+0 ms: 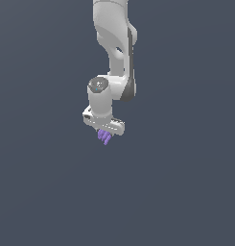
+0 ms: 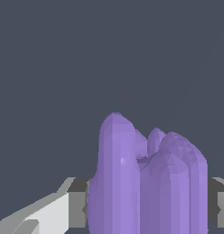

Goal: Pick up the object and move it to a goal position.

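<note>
The object (image 1: 105, 137) is a small purple lumpy cluster of rounded lobes. It pokes out from under the white gripper (image 1: 106, 134) near the middle of the exterior view. In the wrist view the object (image 2: 145, 178) fills the space between the two grey finger pads (image 2: 77, 203), which press on both its sides. The gripper is shut on the object. The fingertips themselves are hidden behind the hand in the exterior view.
The white arm (image 1: 116, 48) comes down from the top of the exterior view. A plain dark grey-blue ground (image 1: 42, 192) lies all around. No other objects show.
</note>
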### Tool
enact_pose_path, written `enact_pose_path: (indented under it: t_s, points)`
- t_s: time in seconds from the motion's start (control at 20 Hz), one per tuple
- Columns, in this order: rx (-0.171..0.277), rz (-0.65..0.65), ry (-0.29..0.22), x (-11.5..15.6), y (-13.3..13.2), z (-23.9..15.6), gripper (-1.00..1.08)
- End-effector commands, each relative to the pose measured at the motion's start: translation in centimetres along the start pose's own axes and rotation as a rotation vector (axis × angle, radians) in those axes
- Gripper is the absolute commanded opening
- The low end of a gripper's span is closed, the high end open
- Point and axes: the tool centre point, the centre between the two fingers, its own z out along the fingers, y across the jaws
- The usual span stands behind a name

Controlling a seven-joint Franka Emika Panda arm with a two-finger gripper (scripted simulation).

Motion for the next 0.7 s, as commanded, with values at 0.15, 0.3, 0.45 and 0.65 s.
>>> enact_pose_path:
  t_s: [0.15, 0.3, 0.45, 0.65]
  points:
    - [0.000, -0.001, 0.001, -1.0, -3.1, -3.2, -1.00]
    - [-0.001, -0.001, 0.001, -1.7, -5.3, -5.6, -1.00]
    - [-0.002, 0.000, 0.002, -2.5, -7.8, -8.3, -1.00]
    - [-0.003, 0.000, 0.002, -3.5, -11.3, -12.0, -1.00]
